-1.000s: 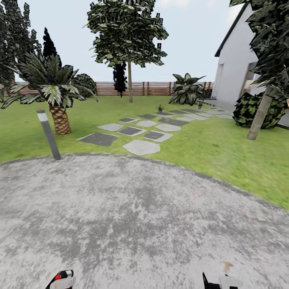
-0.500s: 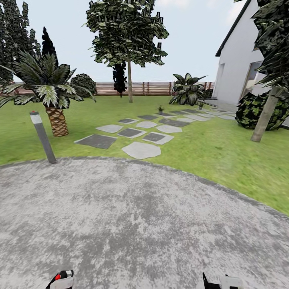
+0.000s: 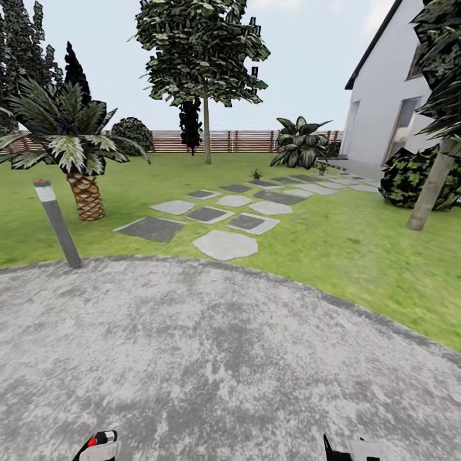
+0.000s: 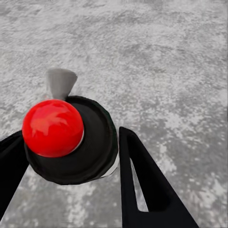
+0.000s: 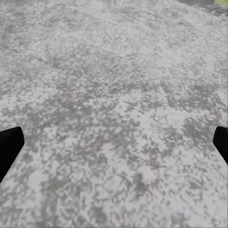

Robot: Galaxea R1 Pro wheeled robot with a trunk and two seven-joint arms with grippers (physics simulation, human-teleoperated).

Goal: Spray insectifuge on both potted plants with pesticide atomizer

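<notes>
Grey gravel under both grippers — left gripper (image 4: 71, 156) holds the atomizer, right gripper (image 5: 114, 142) spread empty; atomizer likely light, slick, grasped mid-body.

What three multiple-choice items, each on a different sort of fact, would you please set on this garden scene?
1. Where does the red-topped post stand?
A. on the stepping stones
B. where the lawn meets the grey paving
C. against the house

2. What colour is the fence?
A. white
B. brown
C. blue

3. How is the right gripper?
A. shut on a bottle
B. shut on a leaf
C. open, holding nothing

Answers: 1 B, its foot sits at the paving's rim; 2 B, brown slats run behind the lawn; 3 C, its fingers stand wide apart with bare paving between.
</notes>
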